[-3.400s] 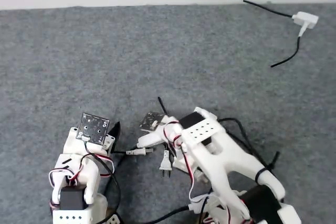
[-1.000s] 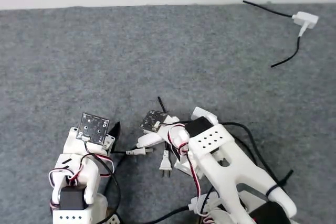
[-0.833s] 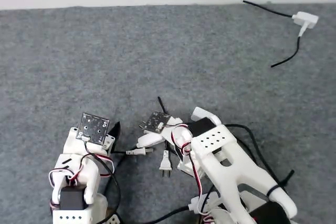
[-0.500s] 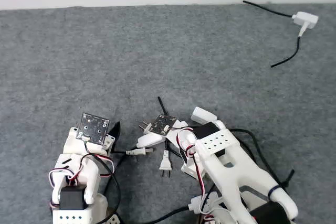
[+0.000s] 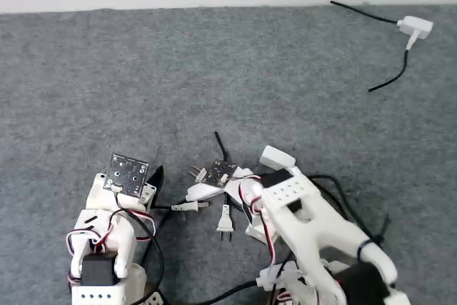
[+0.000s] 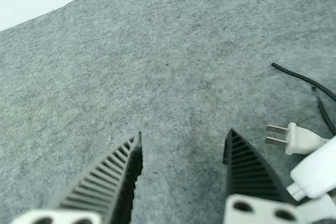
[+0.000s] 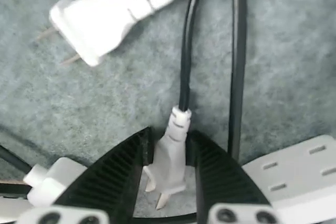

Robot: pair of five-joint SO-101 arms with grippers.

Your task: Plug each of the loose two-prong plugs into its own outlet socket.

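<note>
In the right wrist view my right gripper (image 7: 170,132) has its black fingers (image 7: 126,171) part open around a small white two-prong plug (image 7: 170,156), whose black cord runs away from the jaws. A white outlet strip (image 7: 294,174) lies just beside it and a larger white plug (image 7: 105,19) farther off. From above, the right arm (image 5: 289,194) bends over a cluster of plugs: one (image 5: 225,223) by the strip (image 5: 253,232), one (image 5: 184,206) to its left. My left gripper (image 6: 184,156) is open over bare mat, with a plug (image 6: 291,139) off to one side.
Black cords (image 7: 236,61) cross the mat around the plug between the right gripper's fingers. A white adapter (image 5: 415,26) with black cord lies alone at the far right corner. The grey mat (image 5: 214,69) ends at a pale wall at the back. The left arm (image 5: 107,248) sits folded at the near left.
Over the last second the right arm's wrist has shifted slightly right and down toward the mat. The plugs on the mat and the left arm have stayed put.
</note>
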